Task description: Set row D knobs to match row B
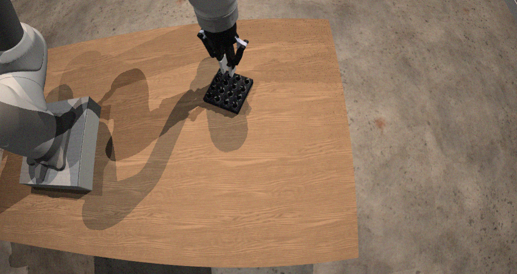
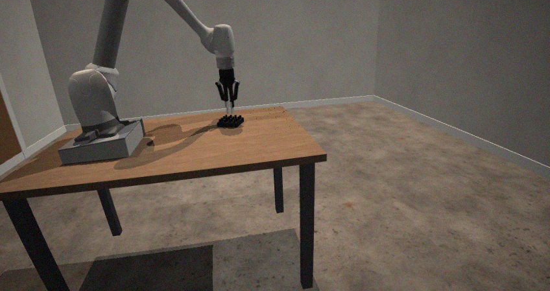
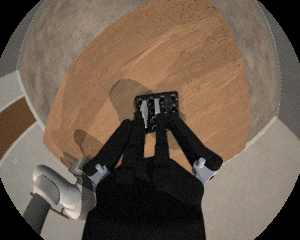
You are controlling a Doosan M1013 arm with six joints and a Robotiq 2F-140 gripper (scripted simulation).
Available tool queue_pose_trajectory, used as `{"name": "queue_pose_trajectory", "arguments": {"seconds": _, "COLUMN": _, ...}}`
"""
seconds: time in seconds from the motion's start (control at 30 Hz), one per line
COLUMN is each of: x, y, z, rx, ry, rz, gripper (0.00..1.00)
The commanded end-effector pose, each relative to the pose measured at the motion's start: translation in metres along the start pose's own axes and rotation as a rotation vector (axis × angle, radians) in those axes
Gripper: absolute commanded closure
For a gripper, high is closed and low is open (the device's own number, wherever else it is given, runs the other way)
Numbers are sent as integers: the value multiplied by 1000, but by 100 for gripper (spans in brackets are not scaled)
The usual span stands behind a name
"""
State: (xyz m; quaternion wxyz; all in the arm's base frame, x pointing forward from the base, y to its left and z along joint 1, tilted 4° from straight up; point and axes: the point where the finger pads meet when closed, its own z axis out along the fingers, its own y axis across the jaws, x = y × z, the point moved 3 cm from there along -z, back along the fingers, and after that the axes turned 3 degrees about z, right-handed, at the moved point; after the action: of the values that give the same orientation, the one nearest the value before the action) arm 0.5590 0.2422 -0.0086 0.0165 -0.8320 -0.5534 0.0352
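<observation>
The black knob box (image 1: 227,94) (image 2: 231,122) (image 3: 166,100) stands flat on the wooden table (image 1: 253,184) (image 2: 200,153) (image 3: 197,40), toward its far side. It carries several rows of small black knobs; their white lines and the printed names are too small to read. My gripper (image 1: 227,70) (image 2: 229,110) (image 3: 151,105) points straight down, just above the knobs at the box's edge nearest the arm. Its fingers stand only a narrow gap apart, and nothing is between them. I cannot tell which knob lies under the fingertips.
The arm's grey base block (image 1: 81,144) (image 2: 104,147) sits at the table's left end, well away from the box. The arm's shadow falls across the wood between them. The table's far edge is close behind the box.
</observation>
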Motion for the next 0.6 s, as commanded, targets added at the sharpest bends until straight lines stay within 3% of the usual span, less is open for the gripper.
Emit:
{"name": "queue_pose_trajectory", "arguments": {"seconds": 0.0, "x": 0, "y": 0, "z": 1, "rx": 0, "ry": 0, "rz": 0, "gripper": 88}}
{"name": "queue_pose_trajectory", "arguments": {"seconds": 0.57, "x": 0, "y": 0, "z": 4, "rx": 0, "ry": 0, "rz": 0, "gripper": 88}}
